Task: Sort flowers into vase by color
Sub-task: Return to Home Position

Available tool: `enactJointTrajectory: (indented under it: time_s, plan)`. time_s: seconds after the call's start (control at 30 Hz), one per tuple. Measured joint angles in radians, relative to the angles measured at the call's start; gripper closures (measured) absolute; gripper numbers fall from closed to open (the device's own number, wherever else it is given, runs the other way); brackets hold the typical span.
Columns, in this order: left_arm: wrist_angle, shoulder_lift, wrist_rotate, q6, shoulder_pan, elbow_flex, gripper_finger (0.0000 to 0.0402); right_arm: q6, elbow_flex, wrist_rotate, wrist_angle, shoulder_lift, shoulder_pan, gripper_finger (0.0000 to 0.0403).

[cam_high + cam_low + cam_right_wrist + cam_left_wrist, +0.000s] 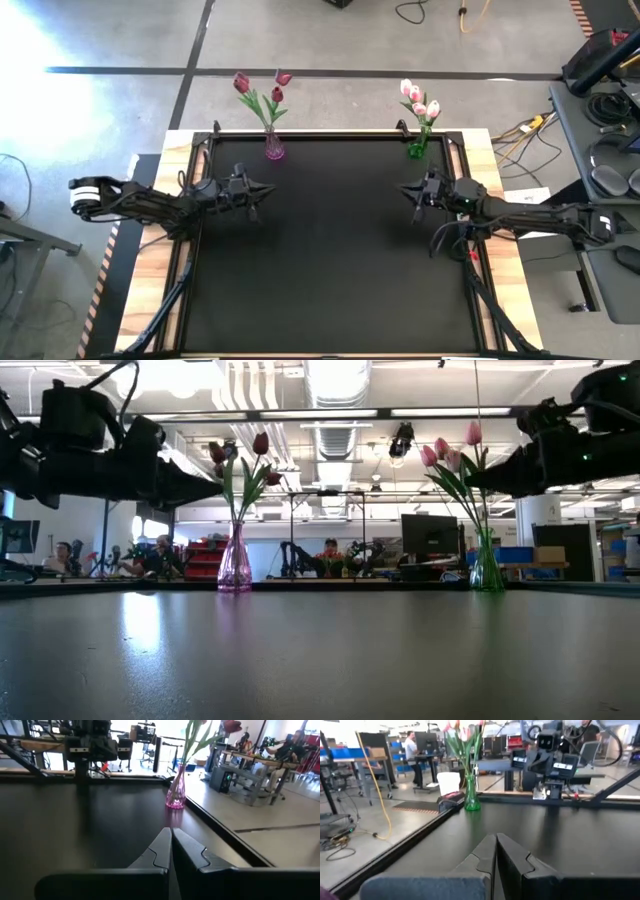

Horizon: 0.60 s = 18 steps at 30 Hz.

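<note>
Three dark maroon-red tulips (262,88) stand with their stems in a pink glass vase (274,150) at the table's far edge, left of centre. Several pale pink-white tulips (419,100) stand in a green glass vase (417,149) at the far edge, right of centre. My left gripper (262,190) is shut and held level above the mat on the left side, pointing right, with nothing in it. My right gripper (408,190) is shut and level on the right side, pointing left, also with nothing in it. Both are well clear of the vases.
A black mat (330,260) covers the table inside a wooden border (150,300). Cables and a stand with gear sit off the table's right side (600,110). People sit at desks in the room beyond the far edge (160,558).
</note>
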Motion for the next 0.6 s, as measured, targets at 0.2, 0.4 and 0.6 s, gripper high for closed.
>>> enactJointTrajectory:
  time_s: [0.2,0.4,0.6]
  plan:
    - [-0.119,-0.079,-0.014,0.001,-0.004,0.0,0.0402,0.015,-0.031,0.0,-0.119,-0.115,0.016,0.0394]
    - [-0.285,-0.197,-0.053,0.006,-0.004,0.0,0.0402,0.006,-0.031,0.009,-0.249,-0.246,0.057,0.0394]
    - [-0.416,-0.35,-0.057,0.014,-0.006,0.0,0.0402,-0.013,-0.031,0.034,-0.352,-0.403,0.083,0.0394]
